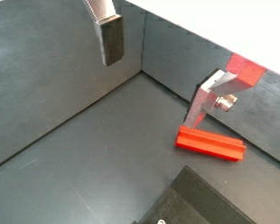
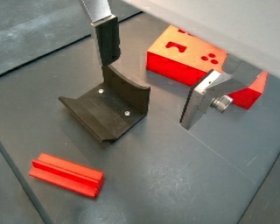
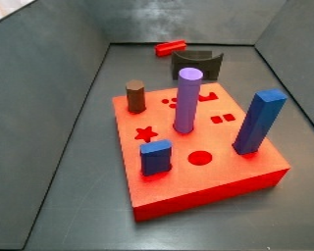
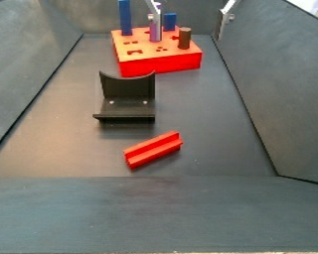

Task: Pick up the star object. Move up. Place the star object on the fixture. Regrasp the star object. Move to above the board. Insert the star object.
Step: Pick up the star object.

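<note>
While my gripper (image 2: 149,74) hangs spread and empty, the star object (image 2: 66,175) lies flat on the floor, beside the fixture (image 2: 108,108), well apart from the board (image 4: 155,50).

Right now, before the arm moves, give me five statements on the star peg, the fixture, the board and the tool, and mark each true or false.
1. The star object lies flat on the floor. True.
2. The tool is shut on the star object. False: in both wrist views its fingers are apart with nothing between them, above the floor.
3. The fixture stands between the star object and the board in a side view. True.
4. The star object rests on the fixture. False: it lies on the floor apart from it.
5. The board's star-shaped hole is already filled. False: it is empty, while the purple cylinder stands in another hole.
</note>
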{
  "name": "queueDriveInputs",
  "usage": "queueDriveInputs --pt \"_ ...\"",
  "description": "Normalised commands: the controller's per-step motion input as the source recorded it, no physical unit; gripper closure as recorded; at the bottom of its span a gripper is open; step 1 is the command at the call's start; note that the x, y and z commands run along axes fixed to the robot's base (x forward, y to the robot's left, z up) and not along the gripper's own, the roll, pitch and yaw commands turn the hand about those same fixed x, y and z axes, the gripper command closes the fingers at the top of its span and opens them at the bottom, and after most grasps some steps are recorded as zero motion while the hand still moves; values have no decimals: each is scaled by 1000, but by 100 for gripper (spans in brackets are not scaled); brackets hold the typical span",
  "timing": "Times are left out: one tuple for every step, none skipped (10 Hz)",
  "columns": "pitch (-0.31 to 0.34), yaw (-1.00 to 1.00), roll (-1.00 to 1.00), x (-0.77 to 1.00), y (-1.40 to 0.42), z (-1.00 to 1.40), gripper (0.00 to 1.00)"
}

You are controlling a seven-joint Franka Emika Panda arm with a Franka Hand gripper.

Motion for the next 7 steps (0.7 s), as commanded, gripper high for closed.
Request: queueDriveInputs --pt "0 -346 17 77 389 -497 0" --pt "106 -357 36 343 611 -886 0" --pt "117 -320 60 294 651 -946 0" --pt "123 -357 46 306 631 -954 0" --pt "116 -440 23 371 549 -997 0" --pt "123 -560 56 491 354 -977 0" --pt "110 -669 83 483 200 -986 0"
